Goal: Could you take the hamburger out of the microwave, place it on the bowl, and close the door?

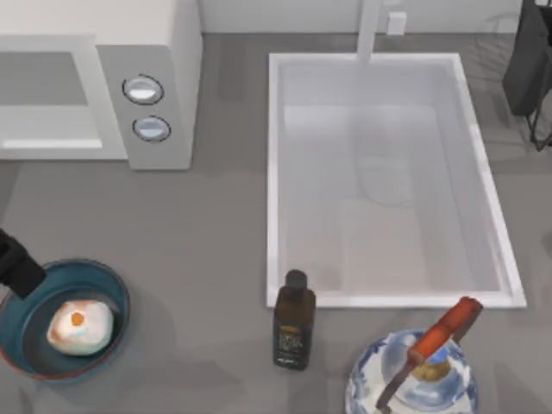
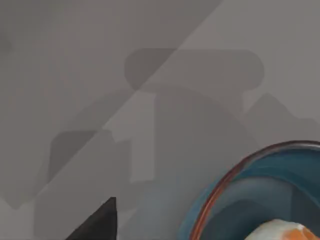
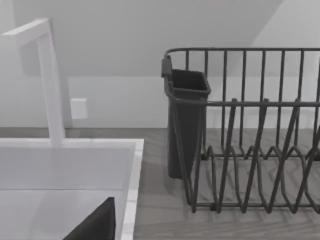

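Observation:
The hamburger (image 1: pixel 79 326), pale cream with an orange spot, lies inside the blue bowl (image 1: pixel 116 288) at the table's front left. The left wrist view catches the bowl's reddish rim (image 2: pixel 220 185) and an edge of the hamburger (image 2: pixel 285 232). My left gripper (image 1: pixel 17 266) hangs at the top view's left edge, just over the bowl's back-left rim and apart from the hamburger. The white microwave (image 1: pixel 155 103) stands at the back left, and its door (image 1: pixel 47 95) looks flush with the front. My right arm (image 1: pixel 528 62) is parked at the right side.
A white sink basin (image 1: pixel 276 172) with a faucet (image 1: pixel 369 26) takes up the middle and right. A dark bottle (image 1: pixel 294 321) stands at its front left corner. A blue-and-white vessel with a red handle (image 1: pixel 412 379) sits front right. A wire dish rack (image 3: pixel 250 150) stands beyond the sink.

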Controlling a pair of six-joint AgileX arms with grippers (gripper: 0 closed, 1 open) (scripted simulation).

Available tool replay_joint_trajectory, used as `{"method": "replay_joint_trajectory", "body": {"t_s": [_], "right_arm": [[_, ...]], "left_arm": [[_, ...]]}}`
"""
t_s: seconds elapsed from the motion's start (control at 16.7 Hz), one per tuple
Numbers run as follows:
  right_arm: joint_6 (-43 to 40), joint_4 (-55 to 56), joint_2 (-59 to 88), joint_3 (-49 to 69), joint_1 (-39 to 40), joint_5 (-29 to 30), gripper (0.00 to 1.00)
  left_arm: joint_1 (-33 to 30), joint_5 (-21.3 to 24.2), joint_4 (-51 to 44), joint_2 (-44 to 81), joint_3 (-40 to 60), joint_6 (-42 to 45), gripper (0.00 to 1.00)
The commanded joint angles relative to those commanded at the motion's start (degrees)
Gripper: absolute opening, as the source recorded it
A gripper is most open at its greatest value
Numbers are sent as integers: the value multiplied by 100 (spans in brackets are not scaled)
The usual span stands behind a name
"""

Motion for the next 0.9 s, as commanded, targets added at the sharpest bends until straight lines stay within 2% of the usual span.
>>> {"method": "replay_joint_trajectory", "body": {"t_s": [0.24, 0.48, 0.66, 0.9], "right_arm": [[0, 0, 0, 0, 0, 0, 100], [0, 0, 0, 0, 0, 0, 100], [0, 0, 0, 0, 0, 0, 100], [0, 0, 0, 0, 0, 0, 100]], "left_arm": [[427, 691, 1435, -2168, -1107, 2540, 100], [682, 1165, 2508, -3742, -1897, 4217, 100], [763, 1343, 2949, -4342, -2208, 4838, 100], [775, 1373, 3027, -4444, -2262, 4943, 100]]}}
